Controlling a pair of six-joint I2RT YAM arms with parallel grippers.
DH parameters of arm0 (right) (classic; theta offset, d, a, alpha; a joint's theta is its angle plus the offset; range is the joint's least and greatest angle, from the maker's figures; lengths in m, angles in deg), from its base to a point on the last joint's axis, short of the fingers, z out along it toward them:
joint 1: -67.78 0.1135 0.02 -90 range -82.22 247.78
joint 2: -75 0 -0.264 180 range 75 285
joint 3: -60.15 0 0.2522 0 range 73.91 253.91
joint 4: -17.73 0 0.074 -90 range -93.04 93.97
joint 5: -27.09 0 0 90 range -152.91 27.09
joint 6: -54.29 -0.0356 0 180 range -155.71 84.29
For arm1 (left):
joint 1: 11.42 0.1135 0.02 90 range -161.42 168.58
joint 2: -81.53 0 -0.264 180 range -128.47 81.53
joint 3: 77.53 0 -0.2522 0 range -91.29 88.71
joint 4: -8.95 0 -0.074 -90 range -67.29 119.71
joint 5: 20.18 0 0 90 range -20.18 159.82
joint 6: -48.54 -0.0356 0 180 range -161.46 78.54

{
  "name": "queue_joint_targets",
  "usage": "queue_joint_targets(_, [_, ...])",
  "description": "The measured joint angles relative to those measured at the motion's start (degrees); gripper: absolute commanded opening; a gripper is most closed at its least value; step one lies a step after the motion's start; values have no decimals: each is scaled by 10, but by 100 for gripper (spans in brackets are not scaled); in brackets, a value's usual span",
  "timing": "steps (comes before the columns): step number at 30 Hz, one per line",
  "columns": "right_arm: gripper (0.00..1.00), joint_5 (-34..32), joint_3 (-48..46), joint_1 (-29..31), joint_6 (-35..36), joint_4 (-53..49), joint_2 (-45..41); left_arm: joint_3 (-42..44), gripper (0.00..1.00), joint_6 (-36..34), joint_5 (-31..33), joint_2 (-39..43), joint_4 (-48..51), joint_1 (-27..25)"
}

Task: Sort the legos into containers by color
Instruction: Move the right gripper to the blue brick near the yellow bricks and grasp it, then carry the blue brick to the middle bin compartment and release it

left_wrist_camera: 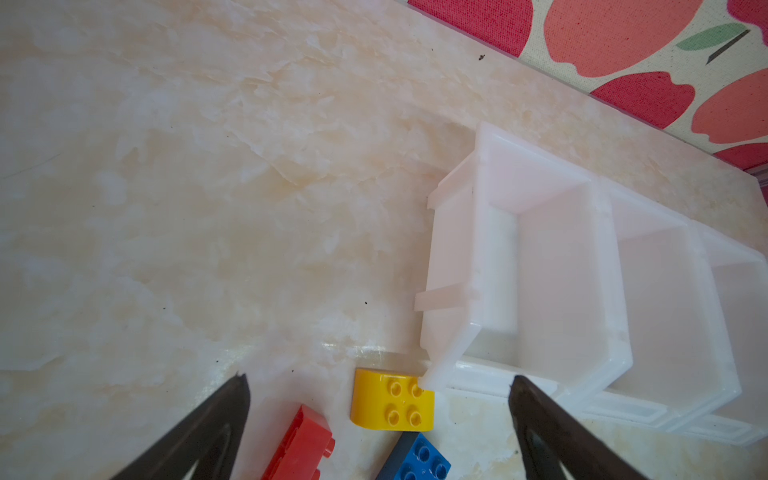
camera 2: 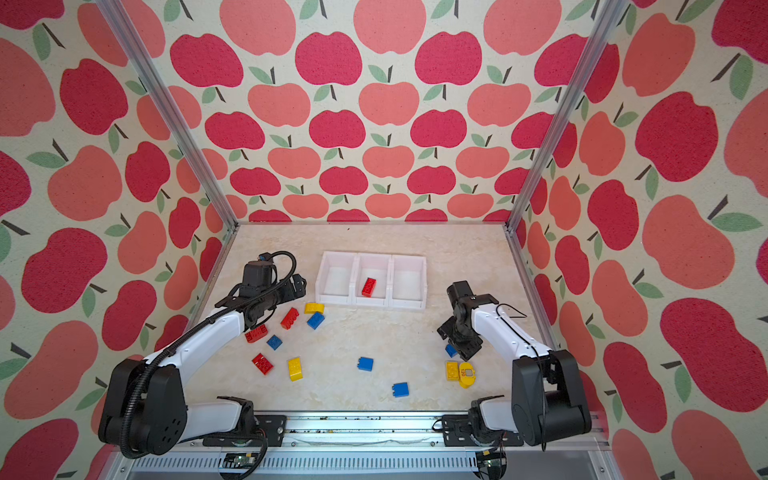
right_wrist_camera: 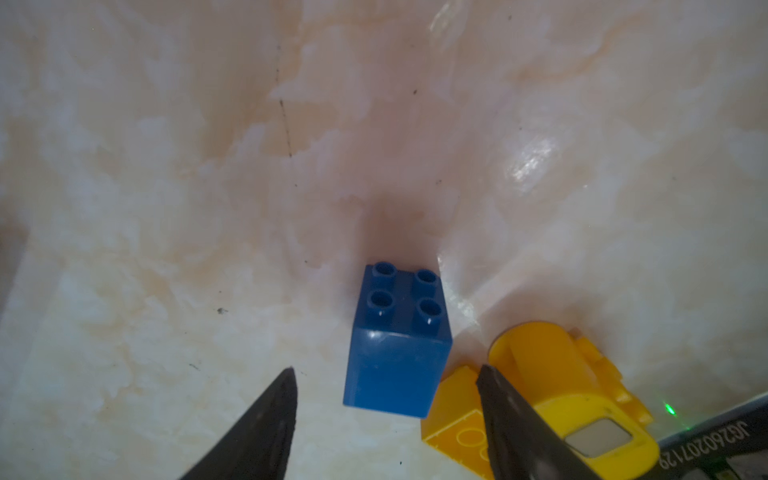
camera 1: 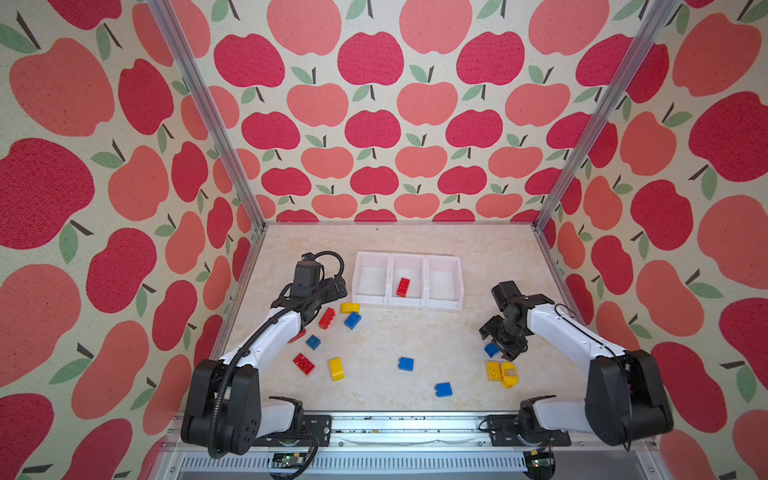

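A blue lego (camera 1: 491, 349) sits lower right in both top views, between the right gripper's (right_wrist_camera: 384, 374) parted jaws, untouched. One red lego (camera 1: 402, 287) lies in the middle container (camera 1: 426, 278), centre frame. The left gripper (left_wrist_camera: 379, 377) gapes wide near a yellow lego (left_wrist_camera: 390, 401).

Walls (camera 1: 374, 124) are wild: cream cloth covered in big red and salmon-pink apples with green leaves and dark stems. Tabletop (camera 1: 415, 340) has a cream-and-peach marble look. The containers (camera 1: 407, 302) are plain white, and the red brick (camera 1: 402, 287) really pops against them. Loose legos (camera 1: 303, 363) come in red, blue and yellow, like this blue brick (right_wrist_camera: 397, 353) and a yellow rounded piece (right_wrist_camera: 573, 382) with a grey patch. Arms (camera 1: 274, 332) are white with black joints.
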Motion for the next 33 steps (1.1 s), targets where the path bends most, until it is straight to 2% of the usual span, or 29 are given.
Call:
queue_joint_targets(8, [66, 0, -5, 0, 0, 16, 17, 0, 99, 0, 0, 0, 0, 0])
queue_joint_targets(14, [55, 0, -9, 0, 1, 25, 27, 0, 99, 0, 0, 0, 0, 0])
queue_joint_targets(21, [36, -1, -12, 0, 0, 32, 35, 0, 99, 0, 0, 0, 0, 0])
queue_joint_targets(26, [26, -1, -12, 0, 3, 33, 35, 0, 99, 0, 0, 0, 0, 0])
queue_joint_targets(33, [22, -5, -5, 6, 16, 24, 35, 0, 99, 0, 0, 0, 0, 0])
